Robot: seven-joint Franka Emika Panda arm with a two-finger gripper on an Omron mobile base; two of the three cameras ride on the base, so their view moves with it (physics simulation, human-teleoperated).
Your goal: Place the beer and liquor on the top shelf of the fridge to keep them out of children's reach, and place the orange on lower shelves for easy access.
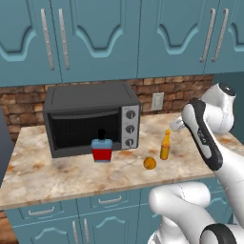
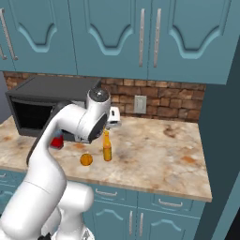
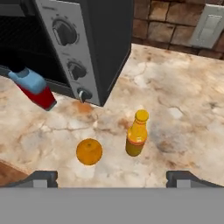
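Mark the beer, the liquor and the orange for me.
beer (image 3: 136,139), hand view, on its amber body.
liquor (image 1: 101,153), left base view, on its red body.
orange (image 3: 89,152), hand view, at its middle.

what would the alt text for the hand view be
Seen from above, a beer bottle stands beside an orange on a marble counter, with a red liquor bottle before a black oven. The fingers are spread wide, holding nothing.
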